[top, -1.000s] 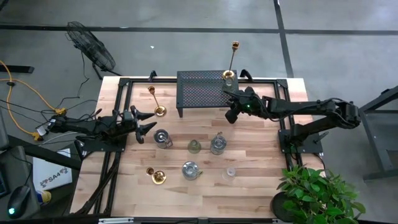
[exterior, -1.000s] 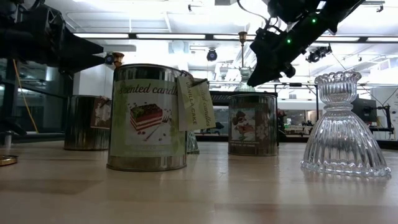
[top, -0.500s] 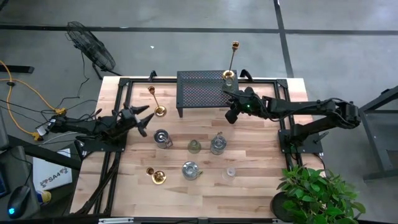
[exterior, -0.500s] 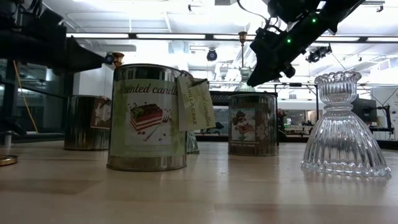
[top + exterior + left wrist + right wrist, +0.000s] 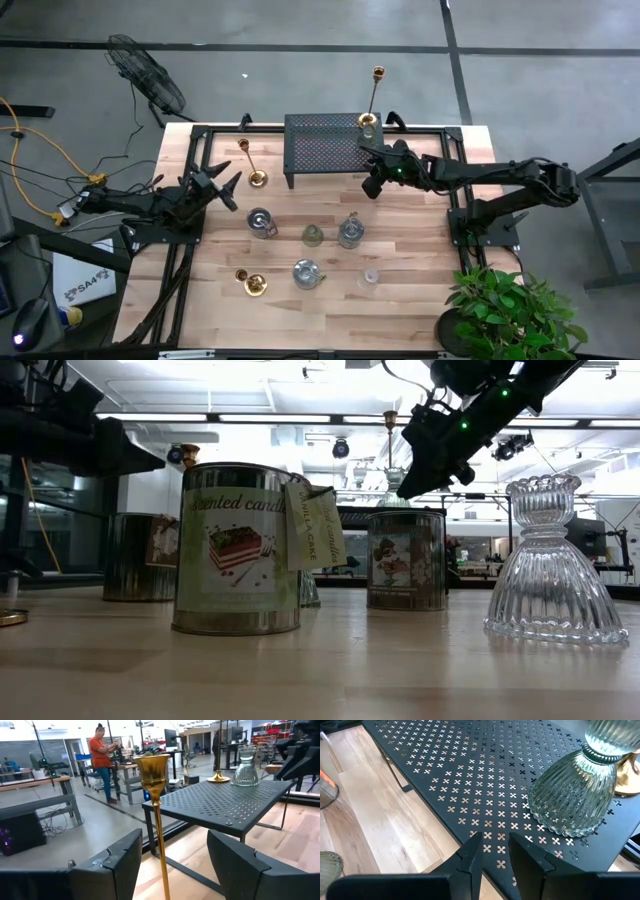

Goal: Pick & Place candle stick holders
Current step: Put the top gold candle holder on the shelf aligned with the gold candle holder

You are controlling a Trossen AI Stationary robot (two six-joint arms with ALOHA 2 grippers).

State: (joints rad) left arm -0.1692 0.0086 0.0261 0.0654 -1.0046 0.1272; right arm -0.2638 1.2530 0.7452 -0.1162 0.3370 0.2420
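Left gripper (image 5: 228, 186) nearer brass holder (image 5: 154, 800) — wrist-view person (image 5: 103, 762)

From the left wrist we lose the gold holder (image 5: 155, 815) at the bottom edge — its base is cut off. The glass holder (image 5: 585, 790) on the mesh stand (image 5: 485, 795) is cropped at the top in the right wrist view. In the low view the tins (image 5: 240, 550) hide part of the worktop (image 5: 320, 670) — the left end effector (image 5: 130, 460) sits half in shadow.
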